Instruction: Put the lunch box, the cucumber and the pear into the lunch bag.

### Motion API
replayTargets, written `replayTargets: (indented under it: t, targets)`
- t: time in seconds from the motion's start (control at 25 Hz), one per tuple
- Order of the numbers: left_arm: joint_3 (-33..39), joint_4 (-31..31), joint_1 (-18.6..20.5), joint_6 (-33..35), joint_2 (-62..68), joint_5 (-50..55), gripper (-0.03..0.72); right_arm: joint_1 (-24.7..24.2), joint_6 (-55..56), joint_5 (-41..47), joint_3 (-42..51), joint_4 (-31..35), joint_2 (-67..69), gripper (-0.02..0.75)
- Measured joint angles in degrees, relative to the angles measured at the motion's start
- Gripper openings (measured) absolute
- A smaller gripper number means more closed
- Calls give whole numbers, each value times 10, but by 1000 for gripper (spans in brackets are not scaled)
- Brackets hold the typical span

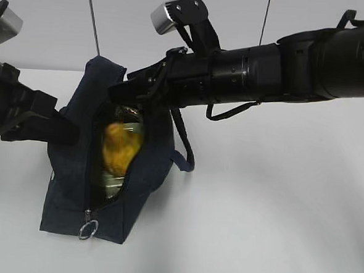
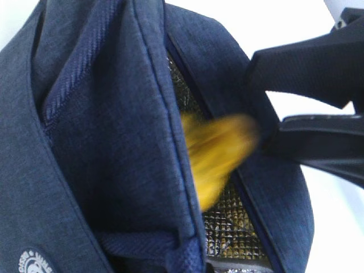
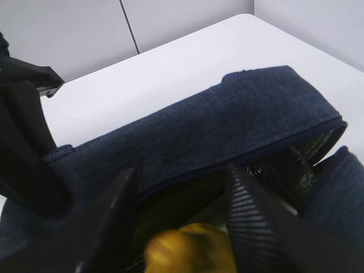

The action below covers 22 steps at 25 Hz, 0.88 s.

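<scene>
1. Navy fabric is filling most of what you are seeing: the lunch bag point(image 1: 75, 167) is sitting on the white table point(image 1: 276, 210) with its zipper undone and its mouth gaping towards the exterior camera.
2. Inside that mouth, the pear point(image 1: 119, 146) is showing as a blurred yellow-orange shape against the silvery lining point(image 2: 230, 224) of the lunch bag.
3. Your right gripper point(image 3: 182, 216) is reaching in from the right of the lunch bag, over its upper edge, with its jaws standing apart; the pear is lying just below and between the fingertips in the right wrist view, and you cannot tell from these views whether the fingers are touching it.
4. Your left gripper point(image 1: 62, 132) is pressing against the left side of the lunch bag with its jaws closed; whether it is pinching the fabric is hidden.
5. At the near end of the lunch bag, the metal ring pull point(image 1: 88, 230) is hanging at the bottom of the zipper.
6. A dark strap point(image 1: 184, 146) is looping down on the right side of the lunch bag, beneath your right arm.
</scene>
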Motion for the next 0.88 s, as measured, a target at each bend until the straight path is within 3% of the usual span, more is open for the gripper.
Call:
replayTargets:
  t: [0.28,0.56,0.68,0.88]
  targets:
    - [0,0,0,0,0,-3,-15,0,9,-46,0,2,-10,434]
    - [0,0,0,0,0,-3,-15,0,170,-152,0,-11,-70,437]
    - [0,0,0,0,0,-3,-15,0,272,-151,0,-72,-79,437]
    - [0,0,0,0,0,-3,-15,0,451,-125,0,-241,-79,437]
